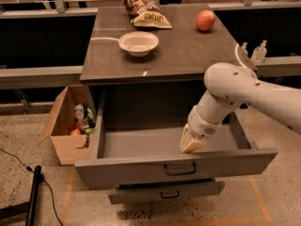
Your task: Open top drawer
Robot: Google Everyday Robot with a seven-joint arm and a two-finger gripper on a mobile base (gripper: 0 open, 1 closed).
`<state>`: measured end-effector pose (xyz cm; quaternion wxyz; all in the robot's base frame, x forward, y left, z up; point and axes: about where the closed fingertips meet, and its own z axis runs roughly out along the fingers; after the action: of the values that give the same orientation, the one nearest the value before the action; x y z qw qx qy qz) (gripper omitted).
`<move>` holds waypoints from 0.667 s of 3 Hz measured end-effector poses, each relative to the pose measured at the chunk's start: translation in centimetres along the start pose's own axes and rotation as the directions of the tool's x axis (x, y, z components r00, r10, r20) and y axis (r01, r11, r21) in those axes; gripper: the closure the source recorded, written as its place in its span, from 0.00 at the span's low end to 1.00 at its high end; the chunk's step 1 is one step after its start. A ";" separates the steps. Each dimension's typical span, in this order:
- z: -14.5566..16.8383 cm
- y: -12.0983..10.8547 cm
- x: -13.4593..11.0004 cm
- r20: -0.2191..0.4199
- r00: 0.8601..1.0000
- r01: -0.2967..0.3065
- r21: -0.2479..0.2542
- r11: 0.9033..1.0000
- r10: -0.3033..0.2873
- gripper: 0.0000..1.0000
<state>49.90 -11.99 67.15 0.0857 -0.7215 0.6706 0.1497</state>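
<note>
The top drawer (141, 167) is a wide grey metal drawer, pulled far out of the cabinet, with its empty inside showing. Its dark bail handle (180, 169) sits at the middle of the front panel. My gripper (191, 143) hangs at the end of the white arm, just inside the drawer behind the front panel, a little above and right of the handle. Its tan fingertips point down and press against the front panel.
A second drawer (164, 191) below sticks out slightly. On the cabinet top (108, 55) are a white bowl (138, 43), a chip bag (144, 9) and a red apple (205, 20). A cardboard box (66, 126) of items stands on the floor at left.
</note>
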 end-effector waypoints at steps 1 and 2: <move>0.3 3.5 -1.0 0.041 0.998 -0.043 -0.097 0.994 0.047 1.00; -0.3 5.7 -1.7 0.057 0.996 -0.065 -0.156 0.986 0.074 1.00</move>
<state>44.13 -10.95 68.42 0.0456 -0.6971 0.6788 0.2263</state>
